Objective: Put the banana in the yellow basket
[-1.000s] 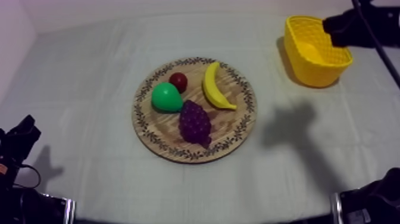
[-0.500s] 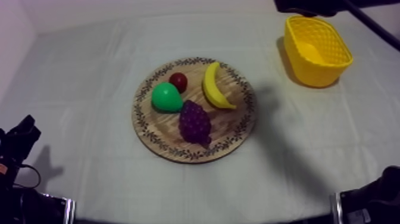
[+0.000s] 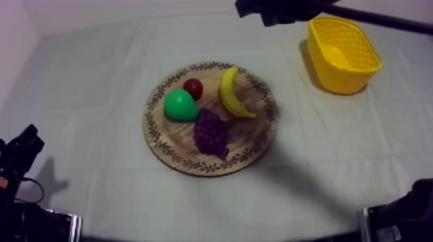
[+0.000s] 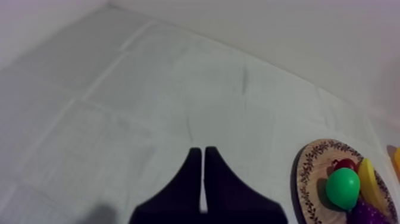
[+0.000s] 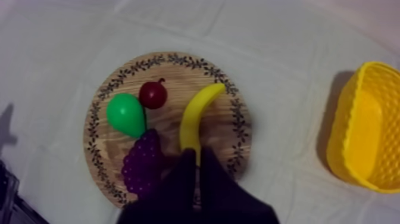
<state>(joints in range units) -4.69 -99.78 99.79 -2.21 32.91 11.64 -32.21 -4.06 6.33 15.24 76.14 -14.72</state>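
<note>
Approach phase, by the look of it. Found banana lying on board, on the side nearer basket, with nothing gripping it. Saw red fruit and pear on its other side and grapes just beside its lower end. Caught right gripper hovering above that lower end, fingers pressed together into a wedge, nothing held. Noted left gripper likewise closed and empty, parked over bare cloth well away from board. Judged best to spread right fingers wide before descending. Needed to shift to banana's mid-body and straddle its narrow width, not its curve. Needed to keep finger on grapes' side clear of them. Advised straight lift before swinging to basket.
</note>
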